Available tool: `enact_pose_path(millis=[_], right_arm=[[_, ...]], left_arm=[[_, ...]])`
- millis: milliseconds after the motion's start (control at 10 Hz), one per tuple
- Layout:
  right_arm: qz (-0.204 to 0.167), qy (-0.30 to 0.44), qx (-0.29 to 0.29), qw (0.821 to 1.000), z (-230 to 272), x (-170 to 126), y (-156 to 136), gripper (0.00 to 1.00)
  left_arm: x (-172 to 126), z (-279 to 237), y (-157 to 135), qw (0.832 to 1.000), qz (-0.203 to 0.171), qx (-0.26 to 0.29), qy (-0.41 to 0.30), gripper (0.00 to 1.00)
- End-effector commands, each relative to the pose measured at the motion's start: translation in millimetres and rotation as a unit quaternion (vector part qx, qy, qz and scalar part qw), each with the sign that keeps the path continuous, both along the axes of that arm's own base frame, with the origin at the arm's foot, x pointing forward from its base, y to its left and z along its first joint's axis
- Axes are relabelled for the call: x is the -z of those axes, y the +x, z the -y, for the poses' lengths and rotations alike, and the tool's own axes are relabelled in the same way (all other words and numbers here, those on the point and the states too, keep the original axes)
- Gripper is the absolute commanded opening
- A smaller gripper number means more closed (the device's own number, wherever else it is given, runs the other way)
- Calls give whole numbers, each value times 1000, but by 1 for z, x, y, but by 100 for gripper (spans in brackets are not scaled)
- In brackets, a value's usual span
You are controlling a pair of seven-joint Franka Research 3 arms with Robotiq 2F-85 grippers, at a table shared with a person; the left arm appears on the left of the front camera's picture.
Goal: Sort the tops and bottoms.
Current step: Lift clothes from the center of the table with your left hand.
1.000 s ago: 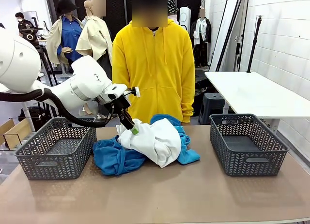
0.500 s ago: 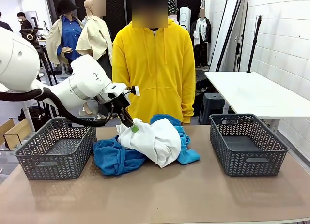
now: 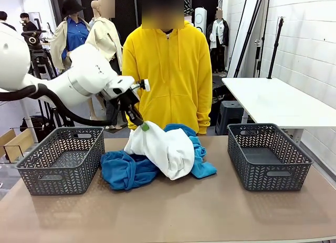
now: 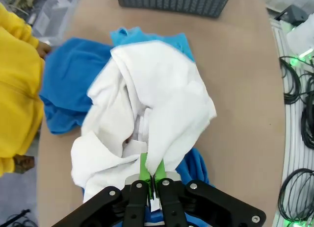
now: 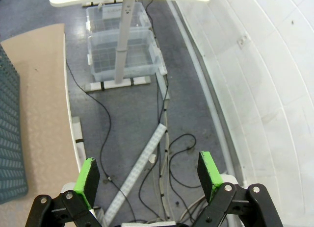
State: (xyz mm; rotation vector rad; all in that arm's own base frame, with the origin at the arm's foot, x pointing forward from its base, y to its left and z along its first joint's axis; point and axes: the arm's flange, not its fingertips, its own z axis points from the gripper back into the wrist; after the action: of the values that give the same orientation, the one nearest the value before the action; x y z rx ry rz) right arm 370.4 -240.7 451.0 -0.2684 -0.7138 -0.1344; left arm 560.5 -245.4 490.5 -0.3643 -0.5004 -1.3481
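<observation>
- Left gripper [image 3: 143, 126]: the jaws are clamped together on a fold of the white garment [image 3: 164, 148]. In the left wrist view the green pads [image 4: 143, 165] pinch the cloth between them, with no gap showing.
- In the front view the white garment peaks at the jaws and drapes away toward 5 o'clock. Its lower bulk rests on the blue garment [image 3: 126, 170].
- In the left wrist view the white cloth spreads from the jaws toward 12 o'clock. Blue shows past it at 10 o'clock and under the fingers at 6 o'clock.
- The pile sits mid-table [image 3: 168, 217], nearer the far edge. Bare tabletop runs along the whole near side at 6 o'clock.
- The left basket [image 3: 60, 159] lies at 8 o'clock from the jaws, just beside the blue garment, with a narrow strip of table between.
- The right basket [image 3: 268, 156] lies at 4 o'clock, well apart from the pile, with open table between them.
- A person [image 3: 168, 70] in a yellow hoodie stands at the far edge, at 1 o'clock from the jaws and close behind the pile.
- Right gripper [image 5: 149, 170]: the jaws stand wide apart with nothing between the pads.
- The right gripper hangs off the table over floor with cables. The table edge is at 10 o'clock and clear bins are at 12 o'clock.
</observation>
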Motion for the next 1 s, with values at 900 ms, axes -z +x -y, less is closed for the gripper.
enact_pose_path(millis=[900], right_arm=[[-1, 1, -1, 1000, 2, 1, -1, 100]], left_arm=[[-370, 59, -39, 960, 269, -18, 78, 0]])
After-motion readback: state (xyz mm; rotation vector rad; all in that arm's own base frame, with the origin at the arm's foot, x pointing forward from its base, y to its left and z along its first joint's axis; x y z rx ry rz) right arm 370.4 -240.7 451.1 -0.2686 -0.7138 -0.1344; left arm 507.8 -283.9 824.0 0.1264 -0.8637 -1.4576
